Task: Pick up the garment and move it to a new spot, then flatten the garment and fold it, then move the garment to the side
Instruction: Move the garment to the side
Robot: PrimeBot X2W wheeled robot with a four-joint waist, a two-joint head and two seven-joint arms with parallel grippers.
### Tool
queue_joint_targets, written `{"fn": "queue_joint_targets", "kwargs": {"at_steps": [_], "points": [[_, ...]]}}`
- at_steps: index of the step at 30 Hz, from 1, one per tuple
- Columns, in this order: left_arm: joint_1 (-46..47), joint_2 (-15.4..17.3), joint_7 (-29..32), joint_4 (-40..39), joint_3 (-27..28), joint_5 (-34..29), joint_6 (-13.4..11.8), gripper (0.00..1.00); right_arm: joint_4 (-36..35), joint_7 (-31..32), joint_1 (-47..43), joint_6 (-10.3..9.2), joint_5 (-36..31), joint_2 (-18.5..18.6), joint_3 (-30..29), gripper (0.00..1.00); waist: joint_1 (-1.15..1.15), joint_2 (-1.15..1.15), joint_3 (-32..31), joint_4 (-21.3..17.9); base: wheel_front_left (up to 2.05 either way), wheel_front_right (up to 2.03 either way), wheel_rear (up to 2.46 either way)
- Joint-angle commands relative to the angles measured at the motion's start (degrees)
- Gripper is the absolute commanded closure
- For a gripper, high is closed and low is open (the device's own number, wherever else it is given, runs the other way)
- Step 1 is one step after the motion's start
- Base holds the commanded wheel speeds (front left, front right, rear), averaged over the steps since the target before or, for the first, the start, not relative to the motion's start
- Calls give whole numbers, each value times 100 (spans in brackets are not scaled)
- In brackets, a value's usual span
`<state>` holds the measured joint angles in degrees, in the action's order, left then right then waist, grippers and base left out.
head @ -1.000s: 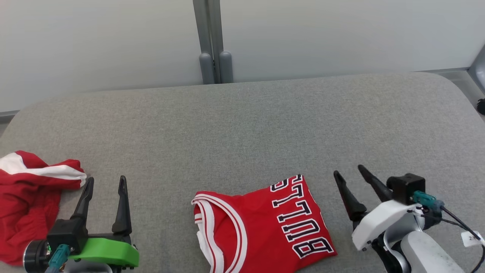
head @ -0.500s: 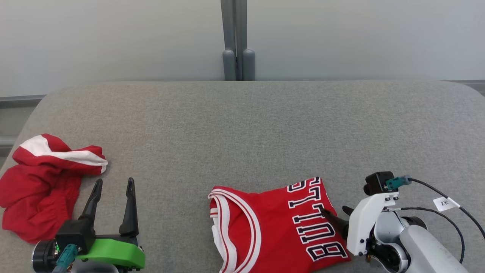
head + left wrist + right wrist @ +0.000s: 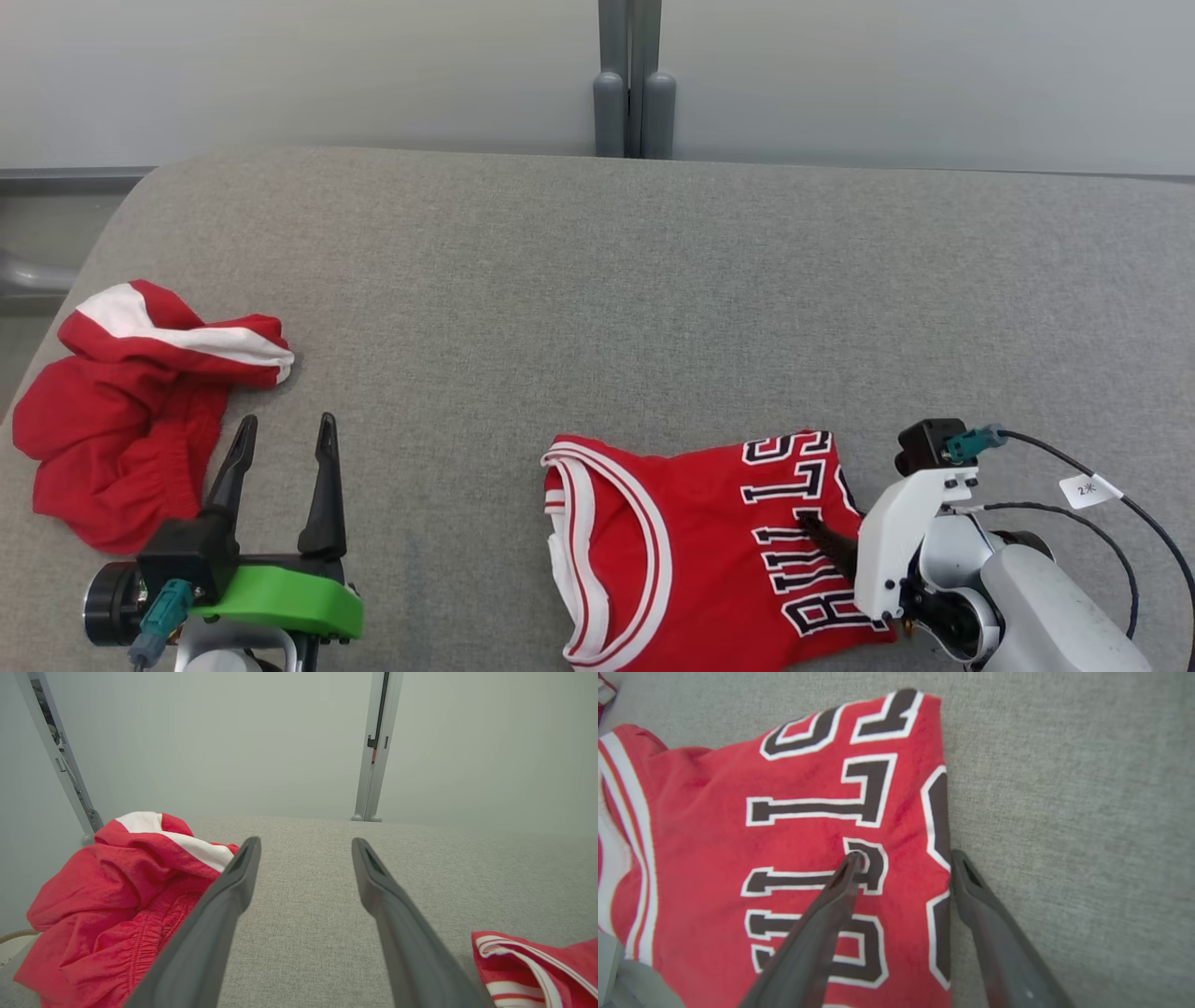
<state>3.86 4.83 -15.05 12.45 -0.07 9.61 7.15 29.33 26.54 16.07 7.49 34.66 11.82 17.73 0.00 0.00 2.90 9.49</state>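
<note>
Jaws spread, the right end effector (image 3: 906,858) straddles the edge of the red Bulls jersey (image 3: 691,551), seemingly poised to pinch it; the left end effector (image 3: 286,427) idles, released.

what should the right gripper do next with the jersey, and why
Probably close the right gripper on the side edge of the jersey. Its jaws stand open astride that edge, one finger on the lettering, the other on the grey cushion just beside it, so a pinch should catch the fabric for lifting.
</note>
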Motion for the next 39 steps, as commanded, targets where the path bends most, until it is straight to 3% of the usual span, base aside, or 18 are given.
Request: {"fn": "queue_joint_targets", "kwargs": {"at_steps": [1, 10, 22, 30, 39], "points": [[82, -7, -16, 9, 7, 5, 26, 0, 45, -24, 29, 0, -15, -13, 52, 100, 0, 0, 50, 23, 0, 0, 0], [21, -1, -16, -5, 42, -16, 24, 0, -347, -257, 224, 0, 174, 110, 327, 100, 0, 0, -73, -312, 0, 0, 0], [379, 49, -16, -162, -439, 23, 39, 0, -830, -679, 1152, -1, 468, 856, 971, 100, 0, 0, 240, -1373, 0, 0, 0], [987, 359, -16, -190, -927, 99, 40, 0, -327, -1559, 2310, 0, 1068, 1304, 1518, 100, 0, 0, 880, -1945, 0, 0, 0], [1712, 713, 15, -187, -1564, 237, 41, 0, 508, -2235, 3317, 0, 1670, 1736, 1964, 100, 0, 0, 1604, -2147, 0, 0, 0]]}}
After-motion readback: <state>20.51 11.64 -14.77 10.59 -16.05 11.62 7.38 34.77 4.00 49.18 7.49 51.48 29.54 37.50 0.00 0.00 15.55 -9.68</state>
